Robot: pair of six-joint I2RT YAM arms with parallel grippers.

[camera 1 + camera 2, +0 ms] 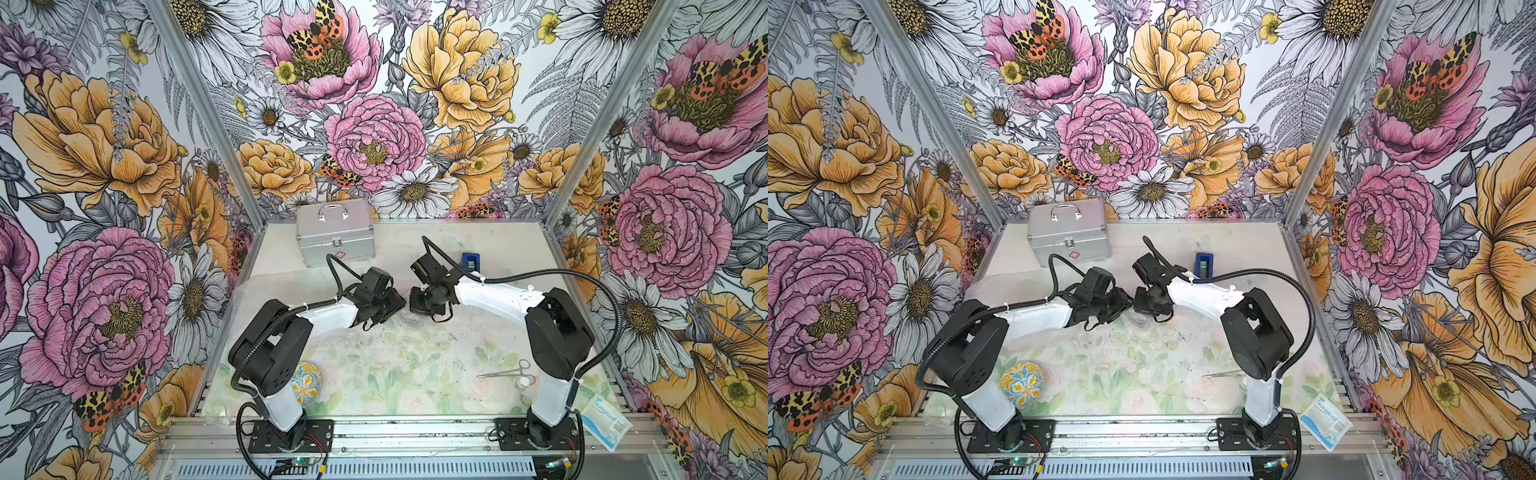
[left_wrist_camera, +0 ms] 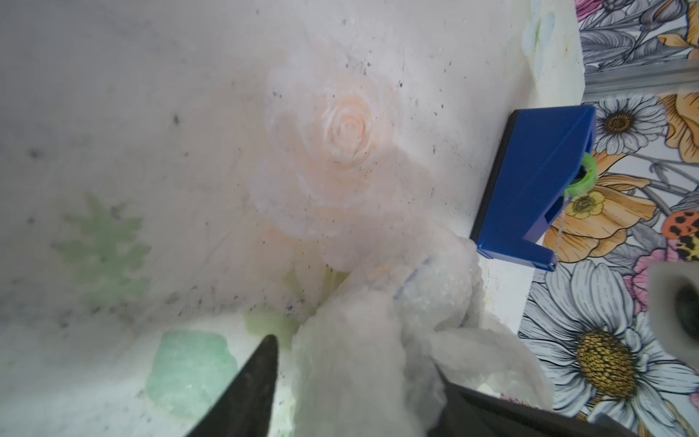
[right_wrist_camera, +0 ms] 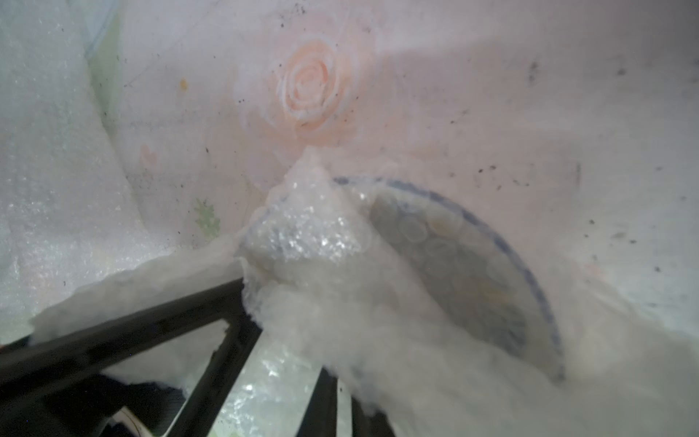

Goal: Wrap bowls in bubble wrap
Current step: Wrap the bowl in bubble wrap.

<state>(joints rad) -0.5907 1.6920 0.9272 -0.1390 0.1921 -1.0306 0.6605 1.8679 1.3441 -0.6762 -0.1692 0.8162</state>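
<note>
Between the two claws on the tabletop (image 1: 436, 386): bowl (image 3: 472, 265) half under bubble wrap (image 3: 310, 234) | right claw (image 3: 272, 287) pinches a fold, holding it over the rim to cover it | left claw (image 2: 355, 355) open, bunched wrap loose between its fingers (image 2: 261, 378) | second bowl (image 1: 1021, 384) waits well behind left claw.

soft even light, blurry wrist views
</note>
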